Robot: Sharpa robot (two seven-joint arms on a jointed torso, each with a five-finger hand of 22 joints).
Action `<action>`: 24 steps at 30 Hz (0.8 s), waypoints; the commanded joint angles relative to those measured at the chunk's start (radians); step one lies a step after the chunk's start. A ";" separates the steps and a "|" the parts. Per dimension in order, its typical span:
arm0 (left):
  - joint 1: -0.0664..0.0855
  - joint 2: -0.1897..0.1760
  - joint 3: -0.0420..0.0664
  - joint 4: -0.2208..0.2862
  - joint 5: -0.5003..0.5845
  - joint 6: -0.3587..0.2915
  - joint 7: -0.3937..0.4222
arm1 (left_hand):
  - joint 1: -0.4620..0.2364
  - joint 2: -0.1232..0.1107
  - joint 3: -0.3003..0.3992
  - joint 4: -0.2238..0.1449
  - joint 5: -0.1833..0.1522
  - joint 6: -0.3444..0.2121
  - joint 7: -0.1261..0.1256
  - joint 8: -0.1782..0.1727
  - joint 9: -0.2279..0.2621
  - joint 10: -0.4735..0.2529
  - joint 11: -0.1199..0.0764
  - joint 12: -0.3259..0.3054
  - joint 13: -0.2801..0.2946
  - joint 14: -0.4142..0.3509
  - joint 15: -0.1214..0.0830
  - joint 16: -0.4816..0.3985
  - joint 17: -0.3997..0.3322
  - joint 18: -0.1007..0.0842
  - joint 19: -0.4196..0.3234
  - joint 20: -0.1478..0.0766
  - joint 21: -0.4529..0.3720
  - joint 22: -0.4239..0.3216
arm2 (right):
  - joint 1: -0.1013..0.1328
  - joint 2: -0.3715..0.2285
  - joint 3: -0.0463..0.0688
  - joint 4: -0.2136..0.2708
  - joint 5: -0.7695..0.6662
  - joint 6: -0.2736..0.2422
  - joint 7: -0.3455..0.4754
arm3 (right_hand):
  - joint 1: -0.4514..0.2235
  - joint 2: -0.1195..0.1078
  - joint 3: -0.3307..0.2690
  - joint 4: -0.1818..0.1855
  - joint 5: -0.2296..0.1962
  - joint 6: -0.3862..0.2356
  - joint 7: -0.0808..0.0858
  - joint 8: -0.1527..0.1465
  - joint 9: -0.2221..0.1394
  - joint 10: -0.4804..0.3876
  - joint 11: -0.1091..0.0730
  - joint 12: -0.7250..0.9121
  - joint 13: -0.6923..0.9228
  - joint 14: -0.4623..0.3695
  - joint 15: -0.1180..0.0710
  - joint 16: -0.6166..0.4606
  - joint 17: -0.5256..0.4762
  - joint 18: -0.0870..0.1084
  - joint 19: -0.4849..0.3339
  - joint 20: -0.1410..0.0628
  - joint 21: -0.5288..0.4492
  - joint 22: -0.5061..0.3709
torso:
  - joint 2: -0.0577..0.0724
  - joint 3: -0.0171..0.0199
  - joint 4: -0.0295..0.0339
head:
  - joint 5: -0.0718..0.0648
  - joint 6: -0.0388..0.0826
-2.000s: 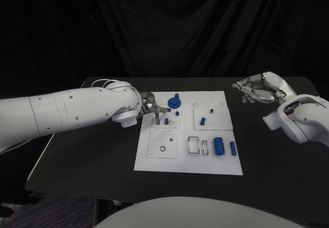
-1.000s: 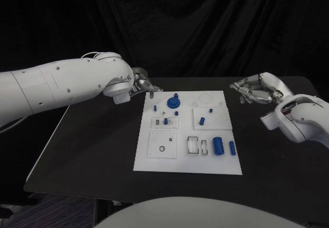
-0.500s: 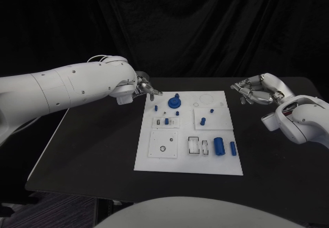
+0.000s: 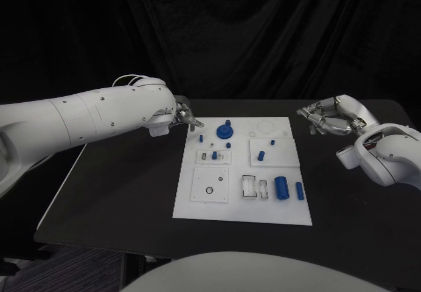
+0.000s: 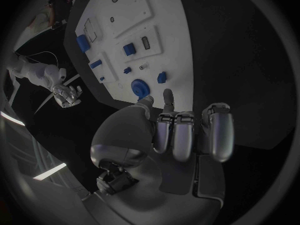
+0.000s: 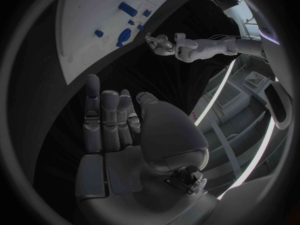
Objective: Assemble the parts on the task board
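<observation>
The white task board (image 4: 243, 210) lies flat mid-table. Blue parts sit on it: a round knobbed piece (image 4: 224, 130) near the far edge, a big cylinder (image 4: 281, 187) toward the near right.

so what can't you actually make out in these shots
- Left hand, head view: its fingertips are too small to tell whether they pinch a part. In the left wrist view no part shows in it.
- Small blue parts on the task board, head view: too small to tell their shapes.
- Right hand, head view: its curled fingers hide the palm.
</observation>
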 commanded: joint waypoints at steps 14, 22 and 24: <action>-0.020 0.009 0.001 0.005 -0.047 0.029 0.024 | -0.033 0.003 -0.011 0.015 -0.027 -0.004 0.005 -0.002 0.007 0.105 0.014 0.004 0.263 0.102 0.014 0.003 0.263 0.010 -0.003 0.011 -0.008 0.087 | -0.006 0.000 0.001 -0.004 -0.004 0.015 -0.016 | 0.011 0.002 0.006 0.003 0.005 -0.003 0.002 -0.004 -0.001 -0.004 0.001 -0.004 -0.001 0.003 -0.002 0.003 0.001 0.009 0.006 0.001 -0.003 0.002 | -0.001 0.0006 0.0010 | 0.000 0.000; -0.035 0.018 0.001 -0.001 -0.047 0.043 0.021 | -0.039 0.004 -0.013 0.019 -0.033 0.001 0.004 -0.001 0.008 0.105 0.014 0.004 0.263 0.102 0.014 0.003 0.263 0.010 -0.003 0.011 -0.009 0.088 | -0.006 -0.002 0.001 -0.005 -0.004 0.019 -0.015 | 0.011 -0.001 0.006 0.004 0.006 -0.002 0.002 -0.004 -0.001 -0.005 0.001 -0.004 -0.003 0.003 -0.002 0.003 -0.001 0.009 0.006 0.001 -0.004 0.002 | 0.000 0.0006 0.0003 | -0.001 0.000; -0.036 0.019 0.001 -0.002 -0.047 0.043 0.022 | -0.039 0.004 -0.013 0.019 -0.033 0.002 0.004 0.000 0.008 0.105 0.014 0.004 0.263 0.102 0.014 0.003 0.263 0.010 -0.004 0.011 -0.010 0.087 | -0.006 -0.002 0.001 -0.005 -0.004 0.020 -0.015 | 0.011 -0.001 0.006 0.004 0.006 -0.002 0.002 -0.004 -0.001 -0.005 0.001 -0.004 -0.003 0.003 -0.002 0.003 -0.001 0.009 0.006 0.001 -0.004 0.002 | -0.001 0.0007 0.0005 | -0.002 0.000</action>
